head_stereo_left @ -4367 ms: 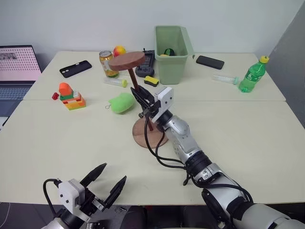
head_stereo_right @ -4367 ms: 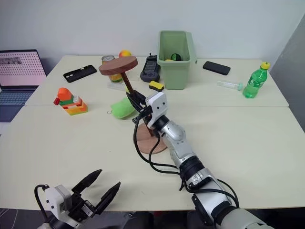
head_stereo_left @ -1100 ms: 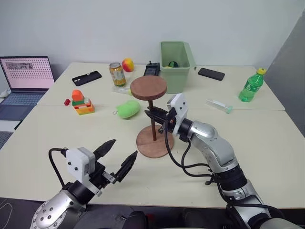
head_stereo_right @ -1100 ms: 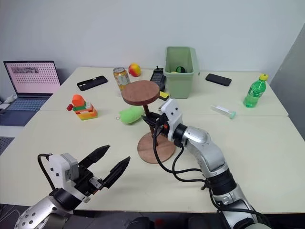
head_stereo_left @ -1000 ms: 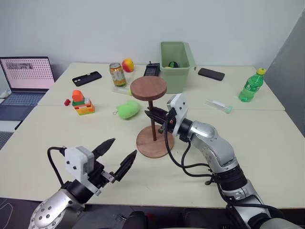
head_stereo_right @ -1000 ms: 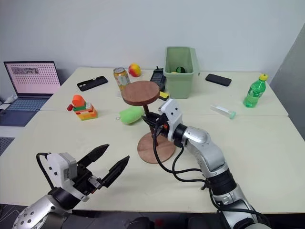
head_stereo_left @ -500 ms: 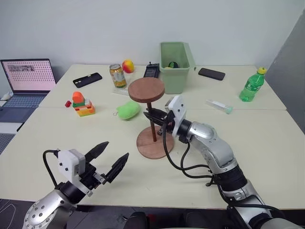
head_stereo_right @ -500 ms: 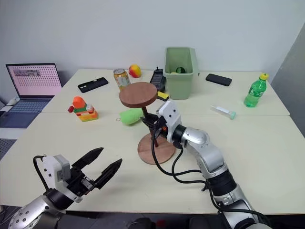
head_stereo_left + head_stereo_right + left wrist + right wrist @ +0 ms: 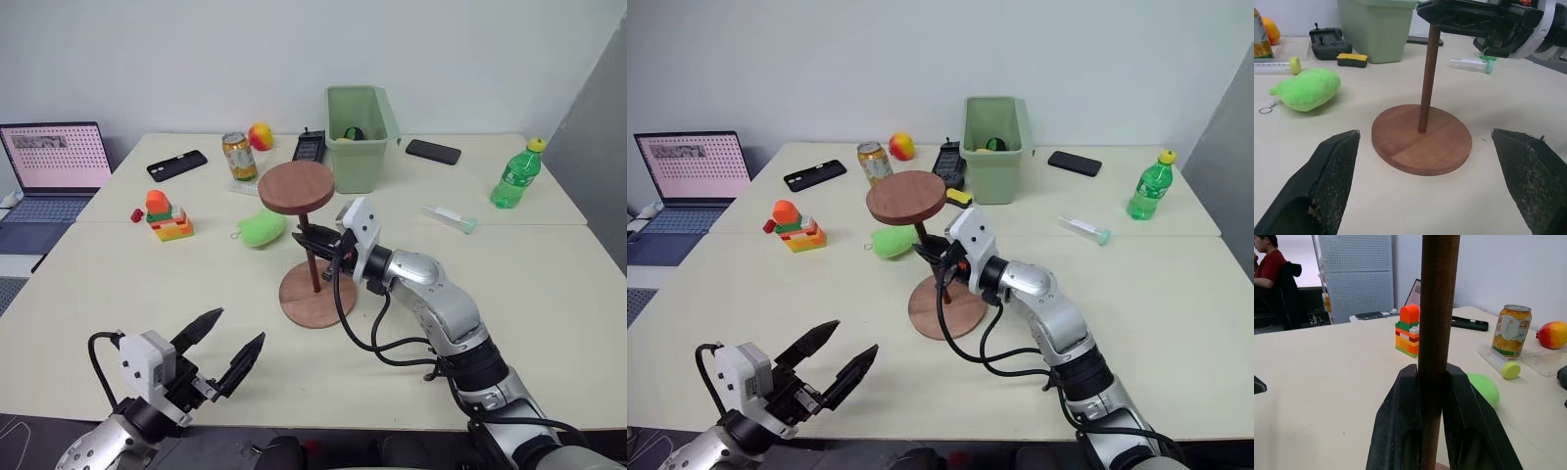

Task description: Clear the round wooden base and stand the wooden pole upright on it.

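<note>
A pale green plastic bin [image 9: 359, 122] stands at the far side of the cream-coloured bench [image 9: 137, 264]; inside it a small dark and yellow-green object [image 9: 351, 132] peeks over the rim, too hidden to identify.

Near the middle of the bench lies the flat round reddish-brown wooden base [image 9: 316, 297]. The thin dark-brown wooden pole [image 9: 311, 263] stands upright on its centre, lower end touching the base, with its fixed round reddish-brown disc [image 9: 296, 187] at the top.

The right pincer [image 9: 315, 241] reaches in level from the right side and is pressed together on the pole, pinching it about halfway up, between the top disc and the base. In the right wrist view the two black fingers [image 9: 1469, 423] flank the rod closely on both sides.

The left pincer [image 9: 229, 344] hovers above the near edge of the bench, well apart from the base, its two black fingers [image 9: 201, 325] spread wide and holding nothing. In the left wrist view the base and pole sit between its parted fingers, farther ahead.
</note>
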